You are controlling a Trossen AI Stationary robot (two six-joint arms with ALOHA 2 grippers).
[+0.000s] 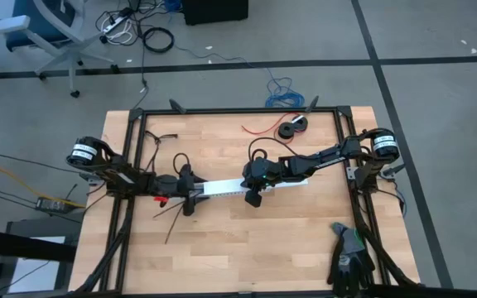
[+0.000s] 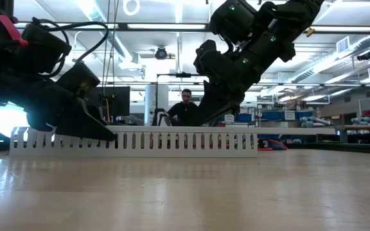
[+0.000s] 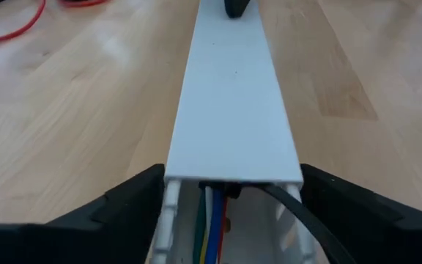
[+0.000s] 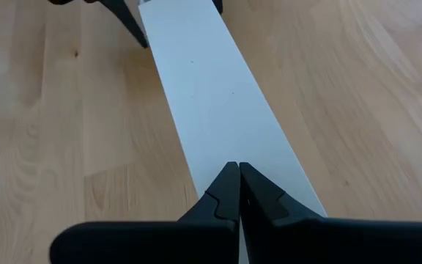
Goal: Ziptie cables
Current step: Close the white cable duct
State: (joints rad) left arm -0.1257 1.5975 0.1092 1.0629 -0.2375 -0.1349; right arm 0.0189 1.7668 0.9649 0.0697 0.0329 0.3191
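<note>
Risk first. The white slotted cable duct (image 1: 237,188) lay across mid-table with its flat cover on, and the cables (image 3: 212,224) ran inside it; I could see green, blue, white and red strands only at the open end, in the left wrist view. By my reading, the cover could lift or skate if either arm shifted, since the duct sat loose on the wooden table (image 1: 222,248). A sideways nudge from the left fingers would swing the whole duct. A black zip tie's tail stuck out from the bundle at the open end and could snag a finger. The zip tie was around the bundle but its tail was not trimmed, so I judged the task not yet done.

Left gripper (image 3: 229,202): at the duct's 9 o'clock end in the high view, fingers spread wide, one on each side of the duct. I could not tell if they touched its walls. It gripped nothing.

Right gripper (image 4: 238,183): at the duct's middle, fingers pressed tight together, tips on or just above the cover. I could not tell which. It carried nothing.

Elsewhere: thin black strips (image 1: 172,217) at 7 o'clock on the table, a loose red wire (image 1: 259,129) at 12, a glove (image 1: 350,252) at 4.
</note>
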